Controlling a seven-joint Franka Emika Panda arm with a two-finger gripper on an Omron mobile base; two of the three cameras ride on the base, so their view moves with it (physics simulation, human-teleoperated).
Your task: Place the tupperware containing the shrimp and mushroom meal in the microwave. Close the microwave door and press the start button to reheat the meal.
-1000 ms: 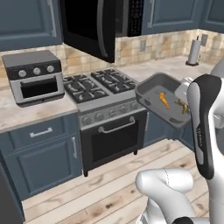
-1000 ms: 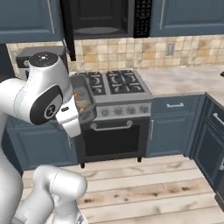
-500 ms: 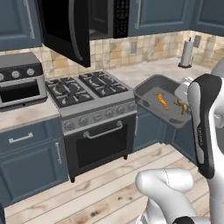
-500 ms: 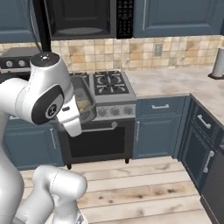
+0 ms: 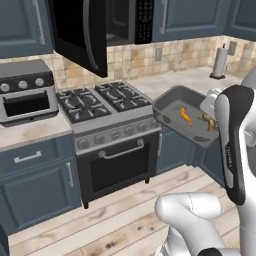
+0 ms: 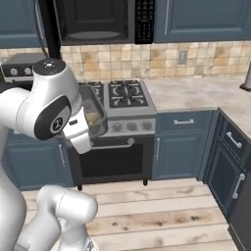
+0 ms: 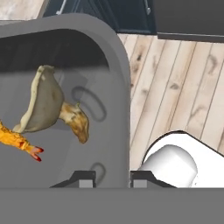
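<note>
A: What's different from a second ago?

B: The base has driven, so both base views have slid sideways. The black gas stove point(image 5: 105, 102) with its oven door sat left of centre in the left base view a second ago; now it is still left of centre, and the wide black built-in microwave point(image 6: 95, 20) above it takes more of the top of the right base view. The stove did not move; the camera did.

A: And the tub?

B: The shallow see-through greyish rectangular tupperware point(image 5: 187, 120) is in the same spot against the arm, carried in the air just right of the stove's front corner, over the wooden floor. The curved orange shrimp and tan mushroom lumps point(image 5: 196, 118) lie inside it.

A: What does that mean for the job?

B: My reading: the robot is lining up under the microwave. The tall black microwave door point(image 5: 80, 35) with the long bar handle hangs open above the stove's left half, so the cavity looks reachable. Loading, closing and pressing start are all left.

A: How is the arm posed?

B: Folded close to the base, forearm upright beside the tub, hand low at the tub's near edge.

A: Is it holding?

B: In the hand view the two-finger gripper point(image 7: 112, 177) has its dark tips set either side of the tub's wall, clamped on the rim. The tub looks slightly tilted, so a slow lift seems wise.
</note>
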